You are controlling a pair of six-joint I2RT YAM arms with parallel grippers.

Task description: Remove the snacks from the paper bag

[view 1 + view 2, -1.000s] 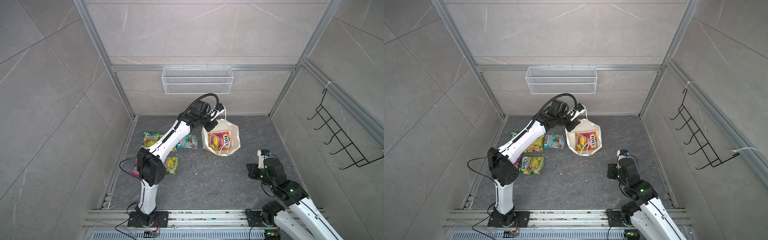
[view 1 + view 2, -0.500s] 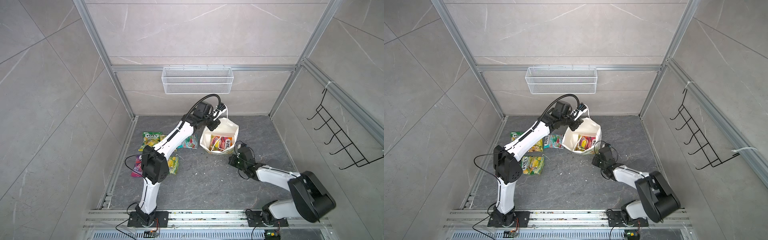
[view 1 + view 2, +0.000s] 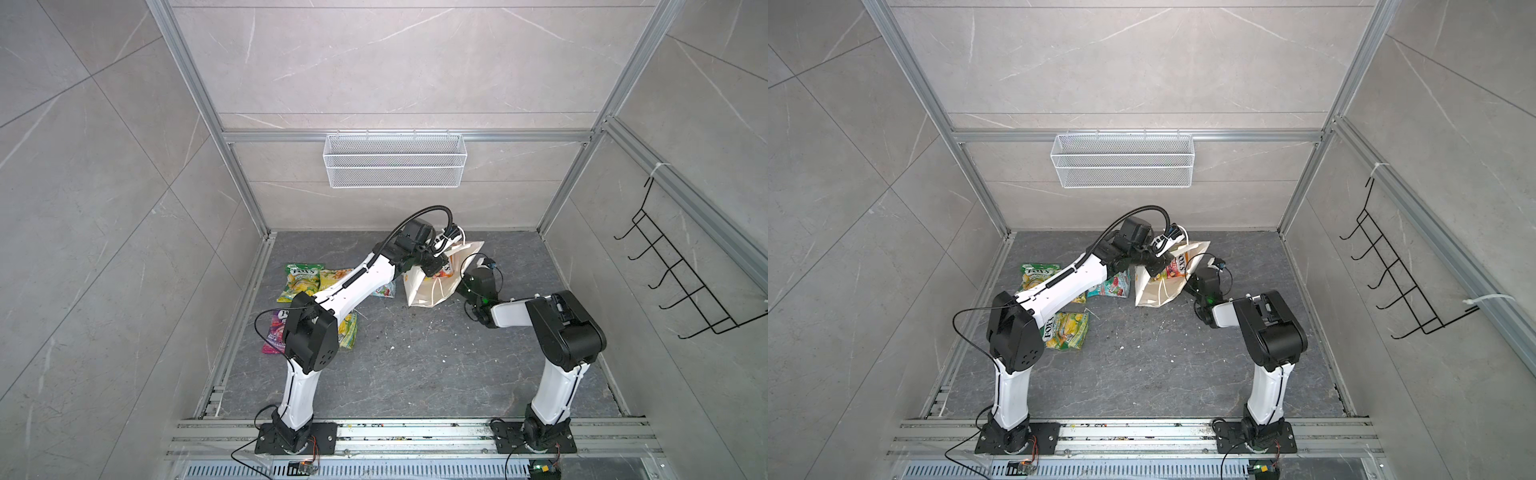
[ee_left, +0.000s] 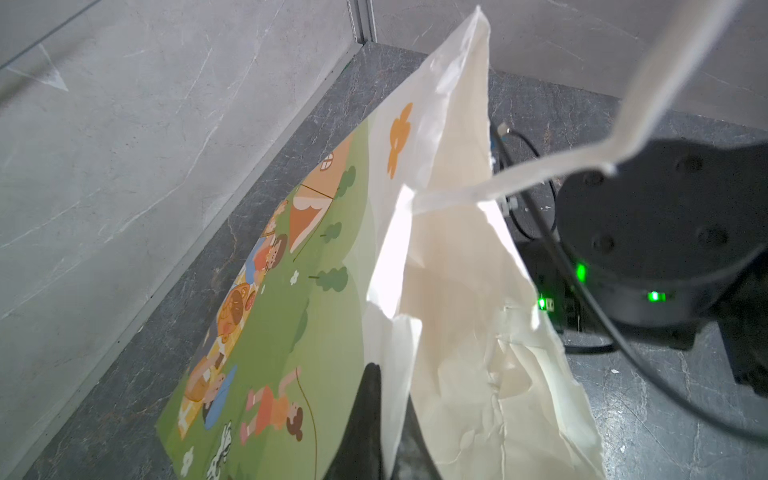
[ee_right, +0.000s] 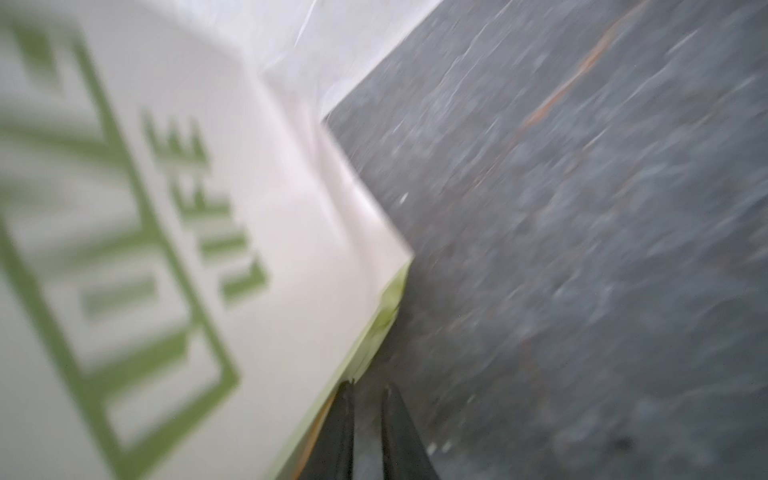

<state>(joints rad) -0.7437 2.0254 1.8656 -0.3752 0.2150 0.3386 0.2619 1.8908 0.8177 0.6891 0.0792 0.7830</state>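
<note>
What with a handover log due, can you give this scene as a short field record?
paper bag: tilted, resting on the floor, mouth raised
left claw: shut on the bag's edge near the mouth
right claw: narrowly open, empty, by the bag's lower edge
floor packets: five, lying left of the bag in both top views
red Fox's packet: inside the bag

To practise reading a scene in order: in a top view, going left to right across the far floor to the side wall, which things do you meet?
In order: green-yellow snack packet → teal snack packet → paper bag → black wire hook rack.
</note>
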